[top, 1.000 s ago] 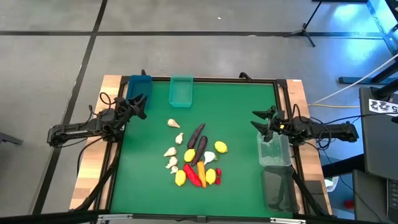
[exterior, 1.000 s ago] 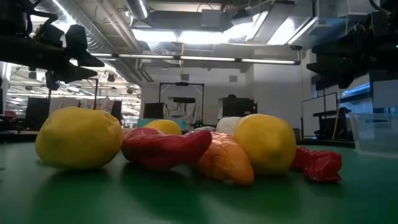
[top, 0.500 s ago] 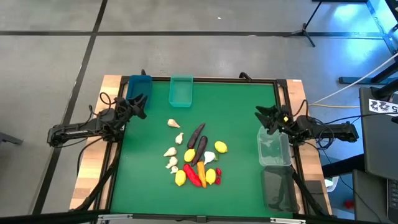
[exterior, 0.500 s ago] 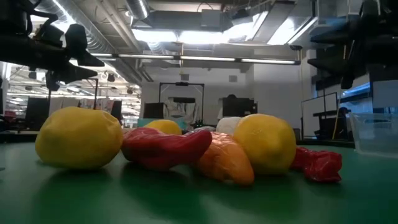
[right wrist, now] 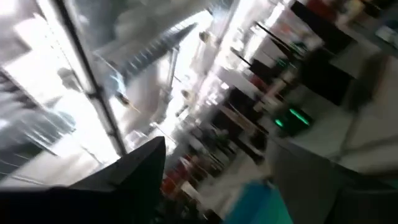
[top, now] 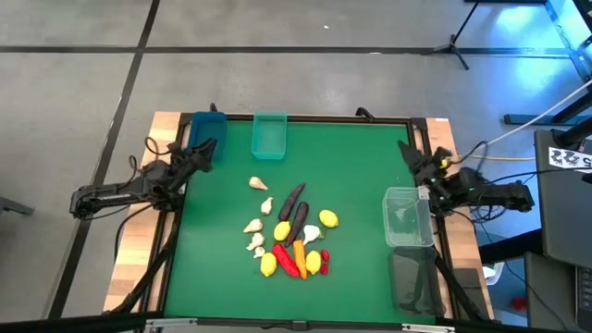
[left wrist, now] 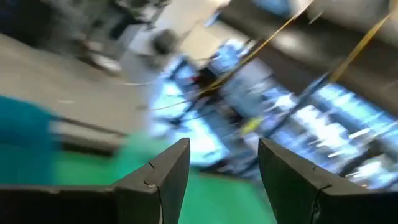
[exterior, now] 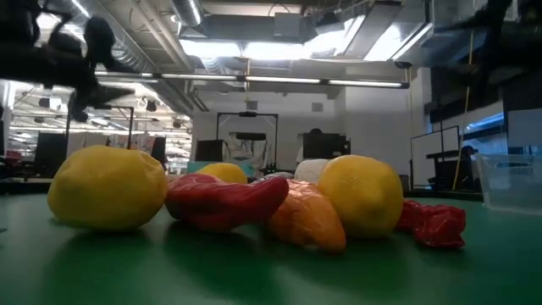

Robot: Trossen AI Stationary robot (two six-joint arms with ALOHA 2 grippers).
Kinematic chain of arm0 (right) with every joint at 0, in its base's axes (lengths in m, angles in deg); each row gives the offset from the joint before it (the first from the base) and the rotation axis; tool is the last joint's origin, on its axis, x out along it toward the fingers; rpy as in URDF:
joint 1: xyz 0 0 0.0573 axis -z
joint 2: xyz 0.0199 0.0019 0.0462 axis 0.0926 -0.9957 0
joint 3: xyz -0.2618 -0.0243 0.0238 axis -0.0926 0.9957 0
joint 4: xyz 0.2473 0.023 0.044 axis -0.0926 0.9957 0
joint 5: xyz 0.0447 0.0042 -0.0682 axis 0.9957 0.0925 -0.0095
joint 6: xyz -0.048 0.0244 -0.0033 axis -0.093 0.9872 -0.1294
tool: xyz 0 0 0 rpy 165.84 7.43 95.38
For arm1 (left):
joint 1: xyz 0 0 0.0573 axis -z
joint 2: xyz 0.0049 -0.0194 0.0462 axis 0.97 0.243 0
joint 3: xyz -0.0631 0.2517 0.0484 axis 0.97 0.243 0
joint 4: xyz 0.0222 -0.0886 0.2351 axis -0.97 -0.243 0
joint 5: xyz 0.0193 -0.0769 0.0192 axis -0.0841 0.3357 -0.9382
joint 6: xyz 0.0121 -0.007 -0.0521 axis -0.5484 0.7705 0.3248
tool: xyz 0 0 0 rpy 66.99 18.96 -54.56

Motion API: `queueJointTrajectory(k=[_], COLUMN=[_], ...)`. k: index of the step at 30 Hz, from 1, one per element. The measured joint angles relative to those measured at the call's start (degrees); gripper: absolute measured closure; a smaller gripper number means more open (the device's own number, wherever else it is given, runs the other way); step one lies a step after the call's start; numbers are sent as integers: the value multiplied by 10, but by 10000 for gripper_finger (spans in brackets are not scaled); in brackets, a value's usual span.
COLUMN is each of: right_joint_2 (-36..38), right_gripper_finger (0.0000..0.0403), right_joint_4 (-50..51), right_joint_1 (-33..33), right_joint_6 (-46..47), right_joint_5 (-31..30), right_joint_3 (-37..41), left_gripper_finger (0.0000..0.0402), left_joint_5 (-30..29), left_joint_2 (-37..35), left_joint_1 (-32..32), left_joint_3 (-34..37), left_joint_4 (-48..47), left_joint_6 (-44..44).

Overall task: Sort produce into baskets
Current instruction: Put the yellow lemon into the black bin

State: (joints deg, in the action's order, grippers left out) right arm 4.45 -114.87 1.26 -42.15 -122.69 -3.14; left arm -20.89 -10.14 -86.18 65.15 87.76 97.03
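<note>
Produce (top: pixel 292 236) heaped mid green mat (top: pixel 361 176), lit workshop behind

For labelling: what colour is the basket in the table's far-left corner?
Blue basket, clearest in the high view.

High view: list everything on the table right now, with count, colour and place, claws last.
Blue basket: one, far left corner of the mat.
Teal basket: one, far edge, beside the blue one.
Clear basket: one, right edge.
Dark grey basket: one, right edge, nearer than the clear one.
Lemons: about four, yellow, in the central pile.
Garlic bulbs: about six, cream-white, left and centre of the pile.
Eggplants: two, dark purple, pile's centre.
Carrot: one, orange, near side of the pile.
Chili peppers: about two, red, near side.
Left claw: open, by the blue basket.
Right claw: beyond the clear basket.
</note>
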Motion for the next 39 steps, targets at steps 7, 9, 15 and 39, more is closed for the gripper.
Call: queueJointTrajectory(k=[7,9,15,39], right_joint_2=[-89,-137,-318,-991], right_gripper_finger=[123,123,123,123], right_joint_4=[23,78,367,977], right_joint_1=[0,0,0,-8], right_joint_6=[-161,-192,-167,-68], right_joint_5=[49,68,99,378], right_joint_3=[-177,-249,-495,-847], left_gripper_finger=[217,217,217,217], left_joint_5=[181,203,242,275], left_joint_2=[0,3,62,380], left_joint_1=[1,1,1,1], left_joint_3=[-34,-63,-195,-521], left_joint_4=[132,121,38,-516], left_joint_6=[20,20,-11,-100])
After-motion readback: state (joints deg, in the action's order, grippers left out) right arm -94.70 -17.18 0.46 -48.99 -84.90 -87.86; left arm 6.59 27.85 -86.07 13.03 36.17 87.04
